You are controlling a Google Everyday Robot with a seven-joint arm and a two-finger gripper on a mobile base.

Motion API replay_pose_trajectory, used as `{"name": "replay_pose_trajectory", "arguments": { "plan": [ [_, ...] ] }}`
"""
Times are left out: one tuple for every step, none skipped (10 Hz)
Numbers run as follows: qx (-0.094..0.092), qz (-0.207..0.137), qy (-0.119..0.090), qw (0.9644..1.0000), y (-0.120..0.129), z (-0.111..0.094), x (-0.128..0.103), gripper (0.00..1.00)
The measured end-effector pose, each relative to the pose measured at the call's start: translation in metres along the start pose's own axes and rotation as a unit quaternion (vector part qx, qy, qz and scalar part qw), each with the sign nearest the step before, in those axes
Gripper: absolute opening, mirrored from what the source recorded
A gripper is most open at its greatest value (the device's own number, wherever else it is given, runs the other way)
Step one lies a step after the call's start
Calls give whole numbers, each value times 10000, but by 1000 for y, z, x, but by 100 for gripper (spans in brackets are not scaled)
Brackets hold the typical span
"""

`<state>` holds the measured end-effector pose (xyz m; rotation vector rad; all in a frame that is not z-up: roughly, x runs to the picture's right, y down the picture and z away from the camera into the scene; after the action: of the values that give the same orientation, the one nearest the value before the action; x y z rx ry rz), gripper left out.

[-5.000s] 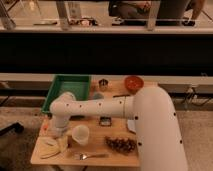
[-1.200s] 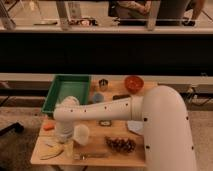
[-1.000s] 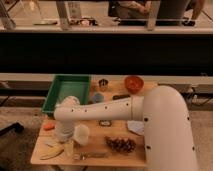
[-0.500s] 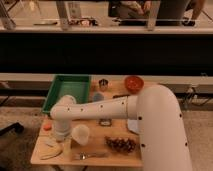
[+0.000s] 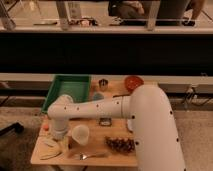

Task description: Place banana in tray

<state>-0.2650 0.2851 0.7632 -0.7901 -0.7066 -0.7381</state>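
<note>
At the far left of the wooden table, the orange carrot lies just to the left of the gripper. The gripper hangs low over the front left corner of the table, at the end of the white arm, which reaches across from the right. Right below it and a little toward the front lies the banana, pale yellow and curved, next to some other pale pieces which are hard to separate from it. The gripper seems very close to the banana, perhaps touching it, but it cannot be told whether it grips the fruit or not, because the wrist hides this part.

Behind the gripper, and a little to its right, stands the green tray. The banana is clearly not inside it. Just to the right of the gripper stands a white cup, and in front of this cup lies a fork. Further right there is a bunch of dark grapes, and far behind on the right a red bowl and a small metal cup.

The step in hand appears to be the reaching for the banana. The next move probably calls for a firm hold on it, then a lift high enough to pass the raised side of the tray, going backward and avoiding the white cup
</note>
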Motion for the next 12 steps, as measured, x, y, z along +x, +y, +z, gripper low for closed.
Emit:
{"name": "replay_pose_trajectory", "arguments": {
  "plan": [
    [-8, -65, 11, 10000, -1, 1, 1, 80],
    [3, -139, 14, 9999, -1, 1, 2, 80],
    [13, -203, 13, 9998, -1, 2, 2, 80],
    [18, -278, 11, 9996, -2, 2, 2, 80],
    [21, -363, -3, 9993, -1, 2, 3, 80],
    [21, -460, -16, 9989, 0, 2, 4, 80],
    [24, -563, -37, 9984, 0, 1, 5, 80],
    [-5, -659, -46, 9978, 1, 1, 5, 80],
    [-13, -767, -61, 9970, 0, 1, 4, 80],
    [-54, -814, -71, 9966, 1, 2, 5, 80],
    [-59, -800, -89, 9967, 1, 4, 7, 80],
    [-86, -764, -110, 9970, 1, 6, 9, 80]
  ]
}}
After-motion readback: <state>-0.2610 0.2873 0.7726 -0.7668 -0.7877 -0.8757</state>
